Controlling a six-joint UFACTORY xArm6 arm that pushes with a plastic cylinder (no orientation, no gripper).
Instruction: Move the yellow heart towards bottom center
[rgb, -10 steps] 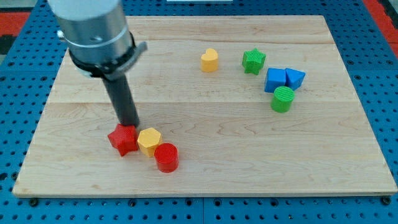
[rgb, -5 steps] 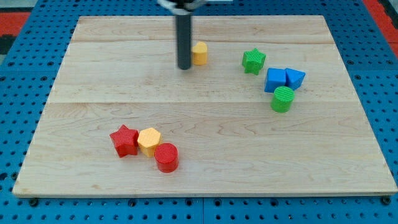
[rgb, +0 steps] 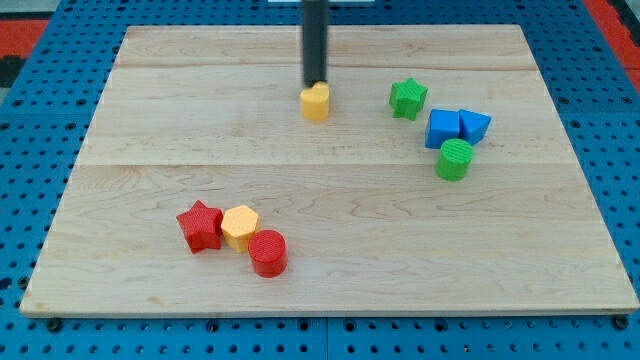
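Now my tip (rgb: 315, 83) touches the yellow heart block (rgb: 315, 103) from the far side.
Bare wooden desk (rgb: 400, 250) lies below it; no fingers exist.

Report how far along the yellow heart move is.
Done: my tip is placed against the far side of the yellow heart. In hand: the push downward is only starting; the heart sits in the board's upper middle. Left: nearly the whole run to the bottom centre of the board.
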